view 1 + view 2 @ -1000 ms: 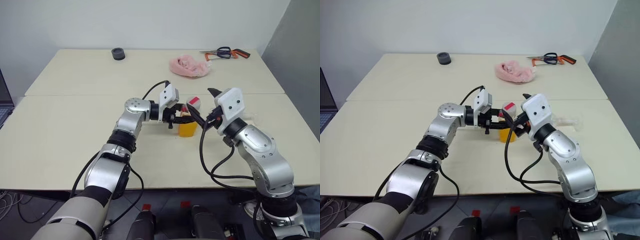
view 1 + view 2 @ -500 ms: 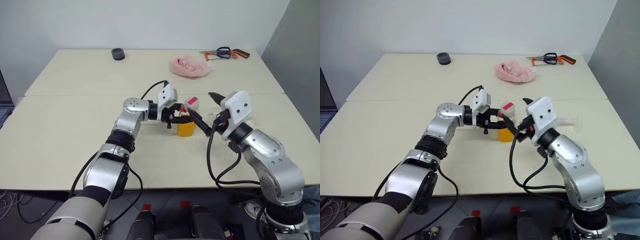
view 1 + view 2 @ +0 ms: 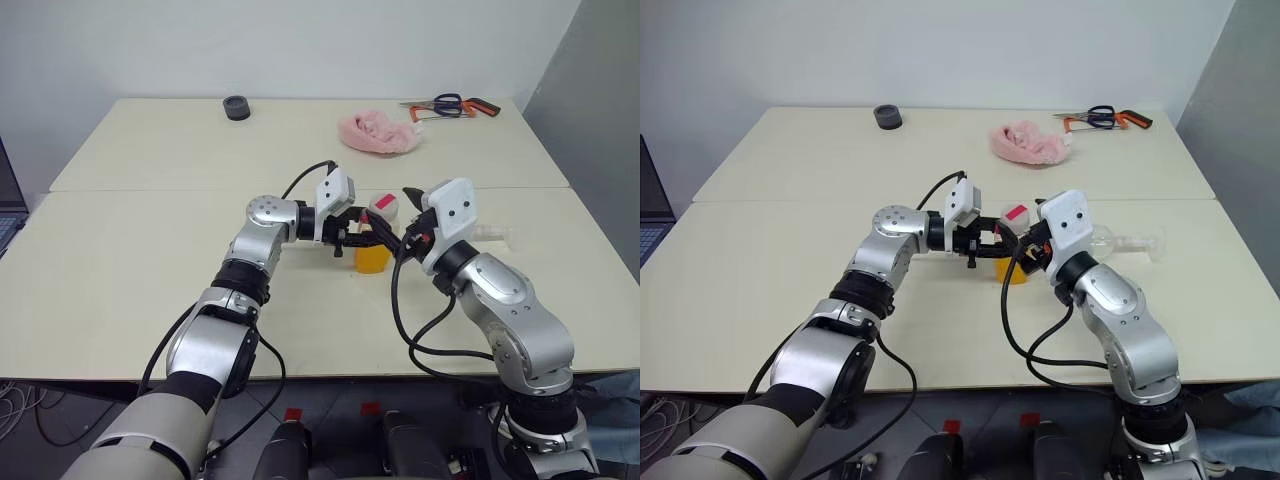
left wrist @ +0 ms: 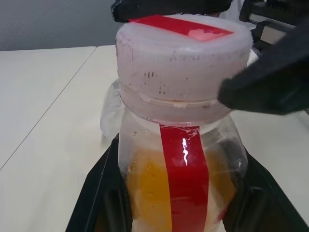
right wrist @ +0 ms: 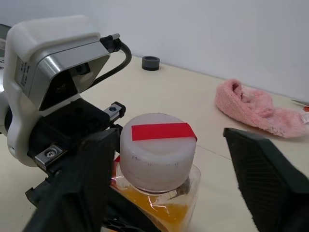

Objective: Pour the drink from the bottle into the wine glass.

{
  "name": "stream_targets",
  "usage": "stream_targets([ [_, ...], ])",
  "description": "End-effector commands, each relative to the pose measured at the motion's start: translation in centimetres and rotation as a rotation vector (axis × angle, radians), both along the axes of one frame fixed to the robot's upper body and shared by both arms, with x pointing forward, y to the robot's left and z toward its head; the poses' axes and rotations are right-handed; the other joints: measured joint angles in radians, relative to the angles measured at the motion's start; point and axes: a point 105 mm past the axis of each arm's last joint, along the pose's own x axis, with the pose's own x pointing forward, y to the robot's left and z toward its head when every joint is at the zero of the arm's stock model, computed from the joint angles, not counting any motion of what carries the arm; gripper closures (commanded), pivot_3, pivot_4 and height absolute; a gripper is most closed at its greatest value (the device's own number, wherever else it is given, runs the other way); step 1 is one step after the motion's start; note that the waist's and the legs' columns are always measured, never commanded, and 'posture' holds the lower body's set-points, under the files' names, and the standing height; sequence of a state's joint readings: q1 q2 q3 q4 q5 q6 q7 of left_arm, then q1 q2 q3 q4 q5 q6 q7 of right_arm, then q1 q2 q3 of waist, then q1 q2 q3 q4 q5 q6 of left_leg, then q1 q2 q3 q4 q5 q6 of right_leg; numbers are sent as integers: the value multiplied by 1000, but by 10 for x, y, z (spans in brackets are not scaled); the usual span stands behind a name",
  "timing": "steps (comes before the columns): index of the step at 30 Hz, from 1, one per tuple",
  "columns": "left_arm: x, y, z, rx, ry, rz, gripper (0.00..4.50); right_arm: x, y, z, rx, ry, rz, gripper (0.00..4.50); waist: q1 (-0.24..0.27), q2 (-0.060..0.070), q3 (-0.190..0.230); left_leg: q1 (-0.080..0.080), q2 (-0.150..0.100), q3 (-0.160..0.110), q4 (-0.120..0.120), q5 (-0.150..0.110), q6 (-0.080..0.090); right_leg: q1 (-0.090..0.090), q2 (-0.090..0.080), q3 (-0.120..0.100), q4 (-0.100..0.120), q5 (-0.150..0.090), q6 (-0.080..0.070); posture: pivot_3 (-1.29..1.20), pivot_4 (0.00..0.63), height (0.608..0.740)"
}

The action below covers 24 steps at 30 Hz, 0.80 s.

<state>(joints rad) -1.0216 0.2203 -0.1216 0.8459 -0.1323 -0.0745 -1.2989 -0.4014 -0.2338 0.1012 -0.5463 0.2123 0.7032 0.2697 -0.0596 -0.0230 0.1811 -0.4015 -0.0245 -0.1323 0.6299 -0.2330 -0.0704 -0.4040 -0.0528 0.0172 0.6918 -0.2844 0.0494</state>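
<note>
On the near half of the cream table (image 3: 130,270) stands one bottle (image 3: 374,250), upright and capped, with orange drink (image 4: 149,188) filling its lower body and a red strip running up its front and across its white cap (image 5: 157,150). One wine glass (image 3: 1127,242) lies on its side well to the right of the bottle, beyond the right arm (its clear bowl and stem are hard to pick out against the tabletop). Further back sit one small black ring (image 3: 236,107), one pink cloth (image 3: 377,133), and a pair of black-handled scissors (image 3: 447,102) beside an orange-handled tool (image 3: 482,108) at the far right edge.

Two grippers work at the bottle. The left gripper (image 3: 356,238) reaches in level from the left and is clamped on the bottle's body just below the cap; in the left wrist view its black fingers (image 4: 99,193) hug both sides of the clear plastic.

The right gripper (image 5: 166,159) comes from the right at cap height. Its fingers stand apart, one on each side of the cap: in the right wrist view a clear gap shows between the right-hand finger (image 5: 265,179) and the cap, while the other finger lies close against the cap's far side, touching or not I cannot tell. The cap sits between the two fingertips, not yet gripped.
</note>
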Motion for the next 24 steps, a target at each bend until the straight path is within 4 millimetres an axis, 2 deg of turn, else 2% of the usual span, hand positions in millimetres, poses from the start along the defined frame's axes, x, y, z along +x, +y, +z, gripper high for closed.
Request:
stream_targets([
  [1, 1, -1, 17, -22, -64, -11, 2714, -5, 1, 14, 28, -62, 13, 2130, 0, 0, 0, 0, 0, 0, 0, 0, 0, 0, 0, 0, 0, 0, 0, 0, 150, 740],
  [2, 1, -1, 17, -22, -63, -12, 2714, -5, 2, 14, 28, -64, 21, 2528, 0, 0, 0, 0, 0, 0, 0, 0, 0, 0, 0, 0, 0, 0, 0, 0, 150, 740],
  [3, 1, -2, 18, -22, -63, -12, 2715, -5, 3, 14, 28, -67, 31, 2670, 0, 0, 0, 0, 0, 0, 0, 0, 0, 0, 0, 0, 0, 0, 0, 0, 150, 740],
  [6, 1, -2, 18, -22, -62, -14, 2715, -4, 8, 15, -3, -81, 102, 2667, 0, 0, 0, 0, 0, 0, 0, 0, 0, 0, 0, 0, 0, 0, 0, 0, 150, 740],
  [10, 1, -4, 19, -21, -61, -22, 2715, 5, 12, 19, -69, -121, 295, 2667, -3, 0, 0, 0, 0, 0, 0, 0, 0, 0, 0, 0, 0, 0, 0, 0, 150, 740],
  [14, -1, -7, 20, -16, -60, -44, 2721, 18, 13, 11, -189, -34, 521, 2667, -4, 0, 0, 0, 0, 1, 0, 0, 0, 0, 0, 0, 0, 0, 0, 0, 150, 740],
  [17, -2, -9, 20, -14, -64, -54, 2721, 36, 7, 14, -176, 34, 568, 2667, -8, 0, 0, 0, 0, 0, 0, 0, 0, 0, 0, -1, 0, 0, 0, 0, 150, 740],
  [21, -2, -9, 21, -18, -67, -51, 2722, 43, -3, 21, -179, 12, 542, 2667, -11, 0, 0, 0, 0, 0, 0, 0, 0, 0, 0, -1, -1, 0, 0, 0, 150, 740],
  [24, -1, -7, 21, -23, -65, -40, 2722, 42, -12, 30, -156, -52, 461, 1642, -11, 0, 0, 0, 0, 0, 0, 0, 0, 0, 0, -1, -1, 0, 0, 0, 150, 740],
])
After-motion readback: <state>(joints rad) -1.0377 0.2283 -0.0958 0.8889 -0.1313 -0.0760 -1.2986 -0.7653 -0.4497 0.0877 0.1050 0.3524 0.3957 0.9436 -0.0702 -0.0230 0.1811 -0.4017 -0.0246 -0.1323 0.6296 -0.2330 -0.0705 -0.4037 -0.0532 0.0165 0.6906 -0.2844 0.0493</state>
